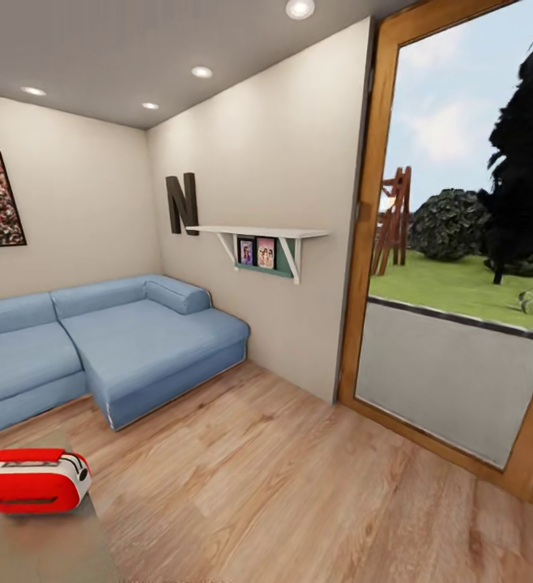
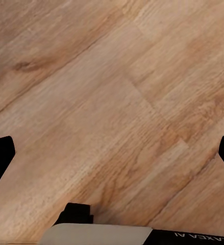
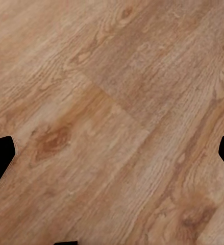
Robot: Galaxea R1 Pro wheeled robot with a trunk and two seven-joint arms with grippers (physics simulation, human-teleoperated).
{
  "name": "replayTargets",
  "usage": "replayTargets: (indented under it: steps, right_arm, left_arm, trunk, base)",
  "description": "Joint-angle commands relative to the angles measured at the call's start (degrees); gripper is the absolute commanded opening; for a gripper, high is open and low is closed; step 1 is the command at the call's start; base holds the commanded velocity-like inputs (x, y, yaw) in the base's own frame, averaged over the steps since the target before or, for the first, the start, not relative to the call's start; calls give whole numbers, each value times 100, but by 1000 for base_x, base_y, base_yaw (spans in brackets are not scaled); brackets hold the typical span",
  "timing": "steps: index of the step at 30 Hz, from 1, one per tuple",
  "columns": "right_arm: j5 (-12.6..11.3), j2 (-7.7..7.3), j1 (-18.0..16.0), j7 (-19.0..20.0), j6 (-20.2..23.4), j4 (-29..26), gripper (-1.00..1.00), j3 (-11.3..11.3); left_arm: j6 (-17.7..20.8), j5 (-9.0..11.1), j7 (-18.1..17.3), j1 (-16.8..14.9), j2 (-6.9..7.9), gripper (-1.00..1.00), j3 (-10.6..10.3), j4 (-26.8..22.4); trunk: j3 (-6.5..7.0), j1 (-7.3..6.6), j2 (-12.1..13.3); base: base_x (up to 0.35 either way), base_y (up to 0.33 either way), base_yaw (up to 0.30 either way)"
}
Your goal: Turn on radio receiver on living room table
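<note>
The radio receiver (image 1: pixel 36 481) sits on the table's (image 1: pixel 48 551) far edge, untouched. Both hands, the left hand (image 2: pixel 112 153) and right hand (image 3: pixel 112 155), hang spread apart over the wood floor (image 1: pixel 299 486); approach and switching remain.

One radio receiver (image 1: pixel 36 481), one desk (image 1: pixel 31 551), one blue sofa (image 1: pixel 96 344), one wall shelf (image 1: pixel 262 235), two small pictures (image 1: pixel 257 253), four ceiling lights (image 1: pixel 202 72).

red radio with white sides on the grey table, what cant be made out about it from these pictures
- Head view: the red radio with white sides is small and blurry, so no dial or grille detail can be made out.
- Head view: the grey glossy table is cut off by the frame's corner.
- Shelf photos: too small to read.
</note>
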Motion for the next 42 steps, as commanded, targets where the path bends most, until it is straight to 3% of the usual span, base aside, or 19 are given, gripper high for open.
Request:
replayTargets:
  steps: [1, 27, 36, 42]
  right_arm:
    - [0, 1, 0, 0, 0, 1, 100, 0]
    - [0, 2, 0, 0, 0, 4, 100, 9]
    - [0, 2, 0, 0, 0, 6, 100, 9]
    - [0, 3, 0, 0, 0, 6, 100, 10]
  left_arm:
    - [0, 0, -2, 0, 0, 100, 0, -2]
    - [-11, 0, -5, 0, 0, 100, 10, -9]
    - [-406, -15, -6, 0, 0, 100, 26, 0]
    - [-413, -22, 0, 0, 0, 100, 26, 0]
  trunk:
    - [0, 0, 0]
    - [0, 0, 0]
    - [0, 0, 0]
    - [0, 0, 0]
  base:
    - [2, 0, 288]
    - [0, 0, 288]
    - [0, 0, 288]
    - [0, -107, 288]
